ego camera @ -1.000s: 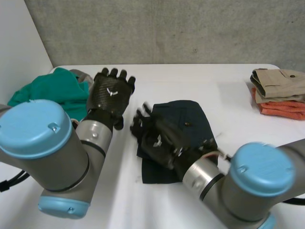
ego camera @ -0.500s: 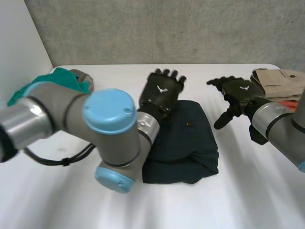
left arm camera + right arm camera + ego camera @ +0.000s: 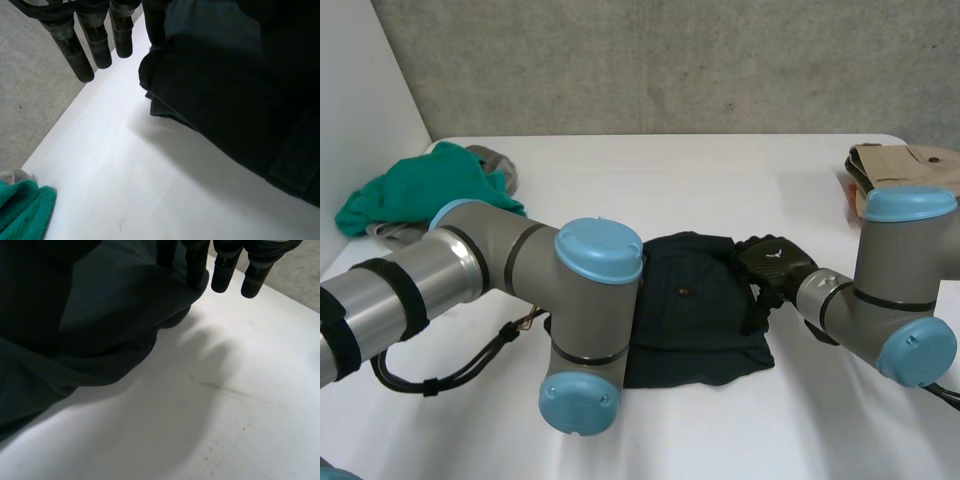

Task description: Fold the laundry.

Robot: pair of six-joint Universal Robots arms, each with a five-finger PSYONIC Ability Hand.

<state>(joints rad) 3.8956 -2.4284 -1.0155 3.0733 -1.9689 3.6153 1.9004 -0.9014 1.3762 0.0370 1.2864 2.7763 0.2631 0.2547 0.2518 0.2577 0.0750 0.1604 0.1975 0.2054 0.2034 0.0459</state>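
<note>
Head view shows a white bench [image 3: 720, 180] set against a rough grey concrete wall [image 3: 670, 60], with a plain white side wall [image 3: 360, 90] closing off the robot's left. The bench top is matt and smooth; in the right wrist view it carries a few faint scuffs and specks.

The dark navy garment [image 3: 700, 320] lies folded flat near the middle of the bench, between the two arms. At the far left corner a crumpled green cloth [image 3: 415, 190] sits heaped, with a bit of grey cloth [image 3: 498, 160] showing at its far side. At the far right edge a folded khaki garment [image 3: 905, 160] lies well apart from the navy one.

The left arm [image 3: 520, 270] reaches across the front of the bench, and its big elbow covers the navy garment's left edge. The right arm [image 3: 900, 300] bends in from the right and partly hides the khaki piece.

The right hand [image 3: 772, 265] rests at the navy garment's right edge. In the right wrist view its fingers [image 3: 255, 275] are straight: two hang over bare bench, two touch the rounded fold of the cloth, and none curls round it. In the left wrist view the left hand [image 3: 80, 45] hangs just beside a corner of the garment. Its fingers are straight over the bare bench, the nearest one touches the cloth's edge, and it grips nothing that I can see.
</note>
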